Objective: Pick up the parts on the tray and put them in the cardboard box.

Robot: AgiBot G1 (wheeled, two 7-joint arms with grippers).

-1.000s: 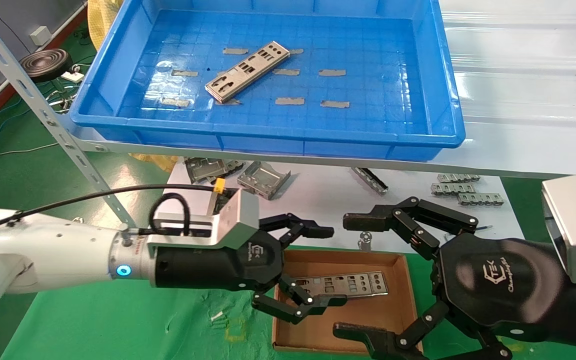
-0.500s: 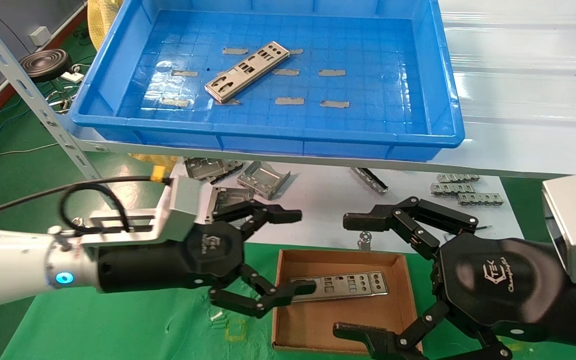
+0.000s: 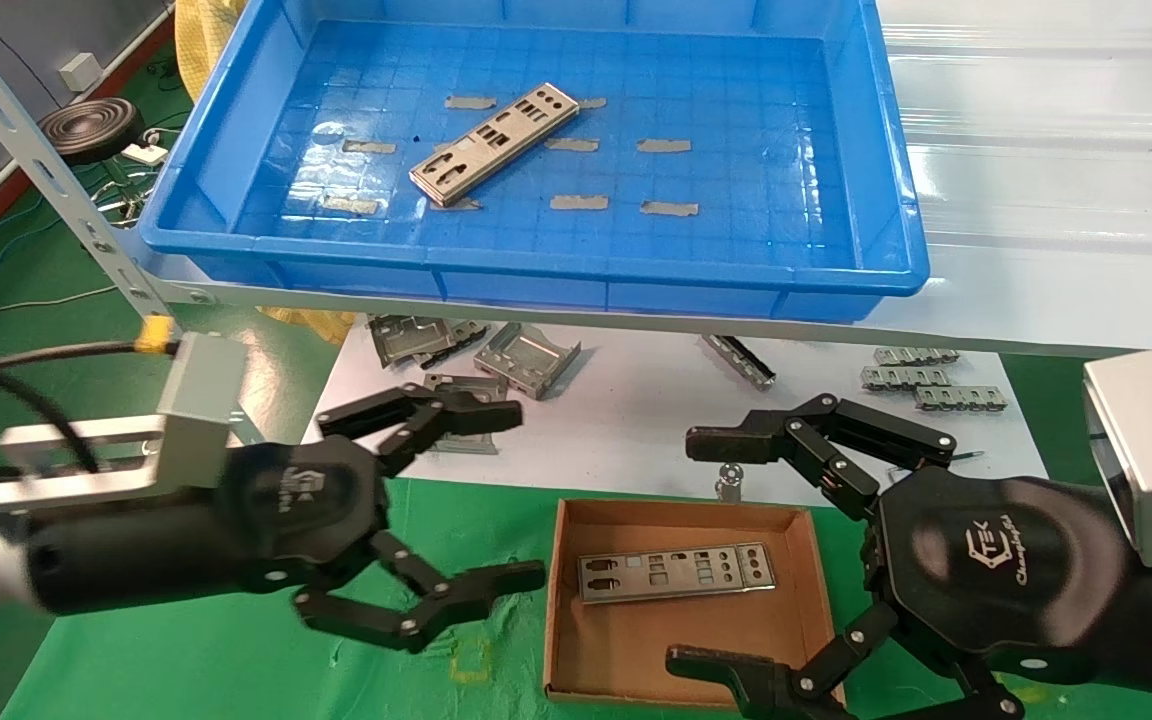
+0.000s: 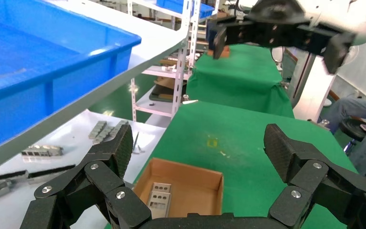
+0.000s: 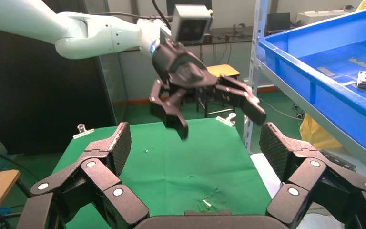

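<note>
Green matting (image 3: 236, 670) covers the bench right in front of you, with a white sheet (image 3: 636, 400) behind it and a white shelf above that carries the blue tray (image 3: 896, 200). On the tray's gridded floor you have one punched metal plate (image 3: 493, 143) lying at a slant, left of centre, among small grey tape strips (image 3: 664, 145).

Your cardboard box (image 3: 681, 520) sits on the green matting near the back edge, and a second plate (image 3: 676, 572) lies flat inside it, running along the box's length and closer to its far wall. The left wrist view shows the same box (image 4: 186, 183) with that plate (image 4: 158, 199) on its floor.

Your left gripper (image 3: 506, 495) hangs just left of the box, clear of it, its fingers spread wide with nothing between them; the lower fingertip comes close to the box's left wall. Your right gripper (image 3: 701, 545) sits over the box's right side, fingers likewise spread wide and holding nothing, one tip above the white sheet and the other at the box's near wall.

On the white sheet you can see folded metal brackets (image 3: 526, 358) under the shelf's edge, and flat connector strips (image 3: 921, 385) off to the right.
</note>
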